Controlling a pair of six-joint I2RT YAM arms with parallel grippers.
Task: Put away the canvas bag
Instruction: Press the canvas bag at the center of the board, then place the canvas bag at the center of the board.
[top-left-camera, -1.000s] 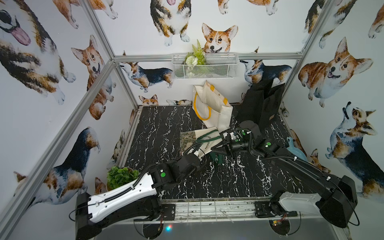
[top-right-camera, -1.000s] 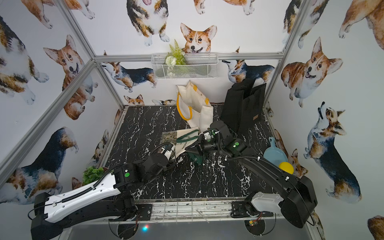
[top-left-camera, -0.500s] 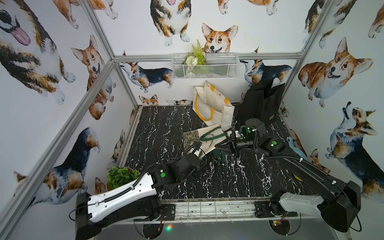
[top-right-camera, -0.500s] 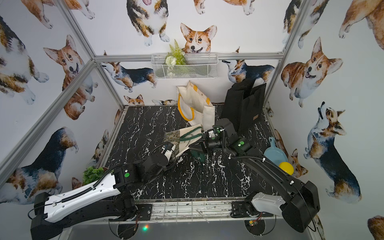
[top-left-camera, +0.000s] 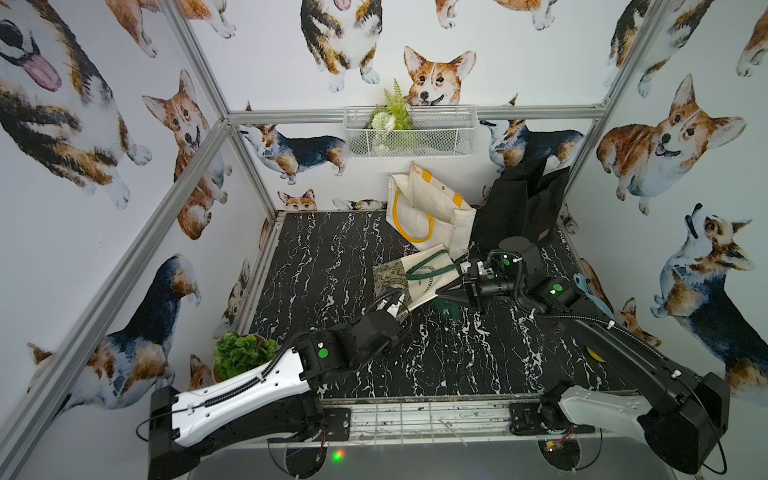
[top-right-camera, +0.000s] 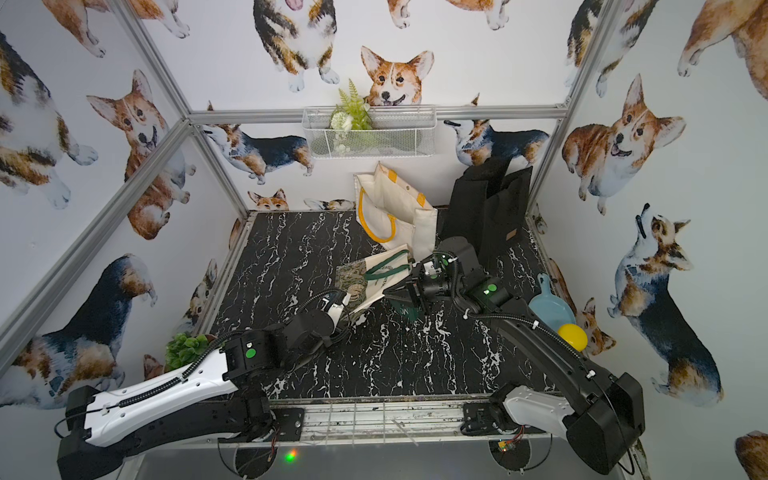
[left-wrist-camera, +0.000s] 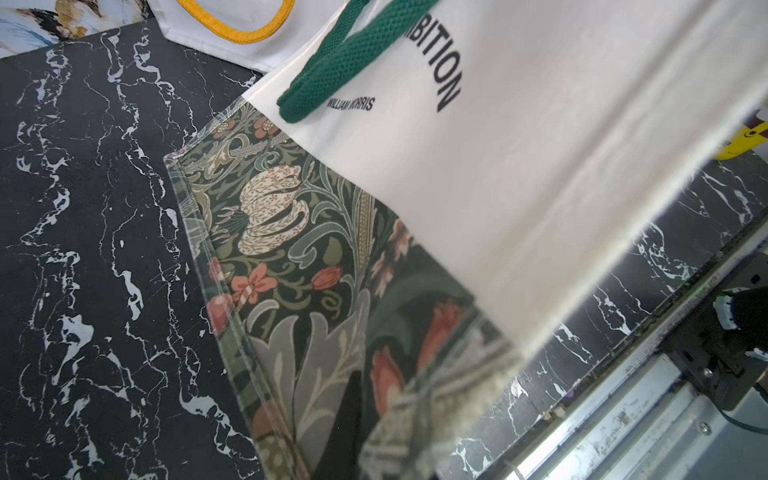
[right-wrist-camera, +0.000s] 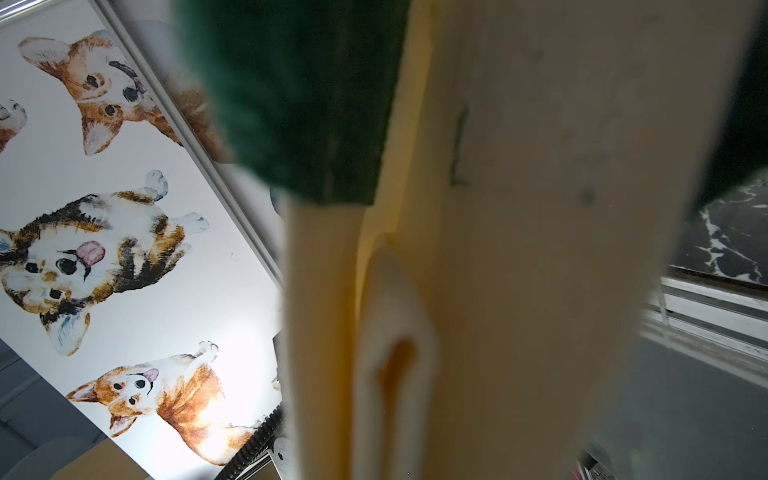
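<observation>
We hold the canvas bag (top-left-camera: 419, 276) slung between both grippers above the middle of the black marble-patterned tabletop (top-left-camera: 324, 257).
Its cream woven cloth carries green webbing handles (left-wrist-camera: 353, 54), black lettering and a floral-print panel (left-wrist-camera: 291, 249). Our left gripper (top-left-camera: 397, 305) is pinched closed on the floral corner, our right gripper (top-left-camera: 439, 296) clamped on the cream edge by a handle. Behind stand a stiff cream tote with yellow handles (top-left-camera: 432, 212) and a black felt bag (top-left-camera: 519, 208). The white wire-mesh basket (top-left-camera: 440, 137) on the back wall holds a fern sprig (top-left-camera: 392, 104).
</observation>
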